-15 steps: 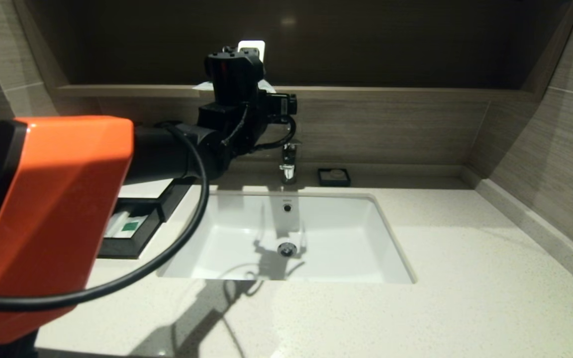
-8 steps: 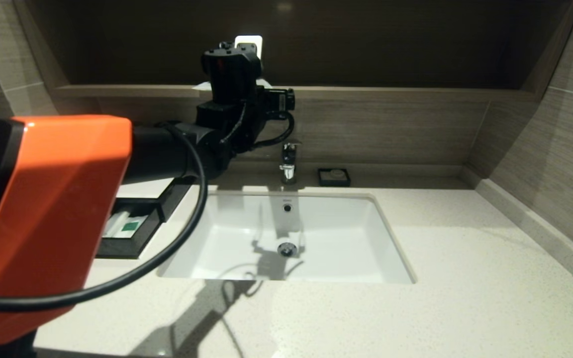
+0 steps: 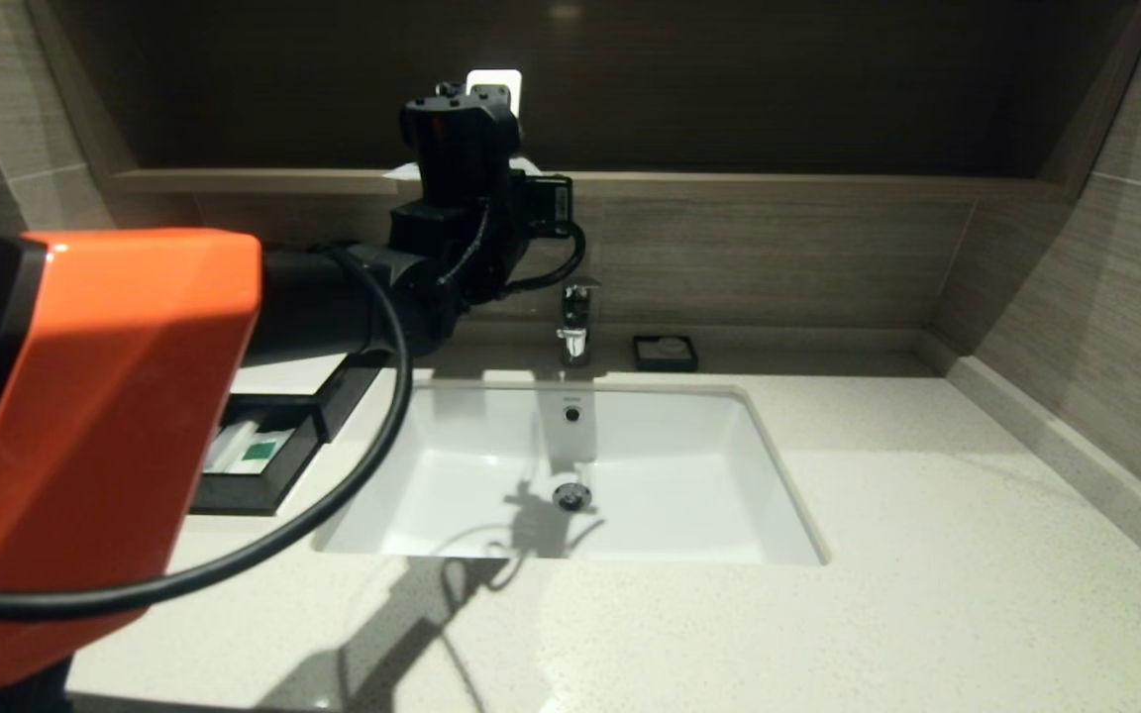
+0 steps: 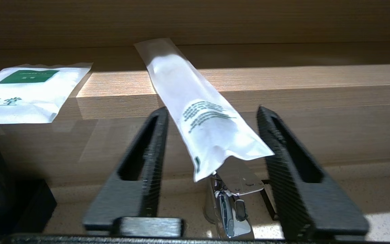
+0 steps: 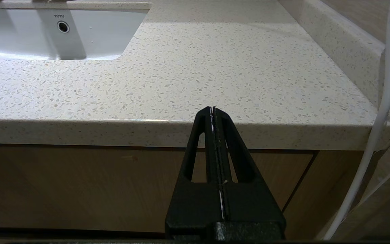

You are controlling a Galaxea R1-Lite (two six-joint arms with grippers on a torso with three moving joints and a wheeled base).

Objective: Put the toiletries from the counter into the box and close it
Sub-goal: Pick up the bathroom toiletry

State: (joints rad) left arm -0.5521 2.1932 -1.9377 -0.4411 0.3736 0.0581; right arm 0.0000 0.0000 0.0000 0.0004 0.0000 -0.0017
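Note:
My left gripper (image 4: pixel 212 109) is open at the front edge of the brown wood-grain ledge (image 4: pixel 317 76). Its fingers (image 4: pixel 147 159) stand on either side of the narrow white pouch (image 4: pixel 195 108), which overhangs the ledge edge, and do not touch it. The flat sachet with a green mark (image 4: pixel 29 88) lies on the ledge beside it. In the head view the left wrist (image 3: pixel 462 149) partly hides both packets on the ledge (image 3: pixel 778 184). The black box (image 3: pixel 333 391) sits left of the sink with its drawer (image 3: pixel 234 495) pulled out, holding a white packet with a green mark (image 3: pixel 256 452). My right gripper (image 5: pixel 212 109) is shut and empty, in front of the countertop's front edge.
The chrome faucet (image 3: pixel 575 327) stands directly below the left gripper and also shows in the left wrist view (image 4: pixel 232 203). A small black soap dish (image 3: pixel 666 352) sits right of it. The white sink (image 3: pixel 570 475) is in the middle. A white plate on the left wrist shows above the ledge.
My left gripper has edged slightly up and to the left along the ledge. Nothing was grasped or released. The box and its drawer have not moved.

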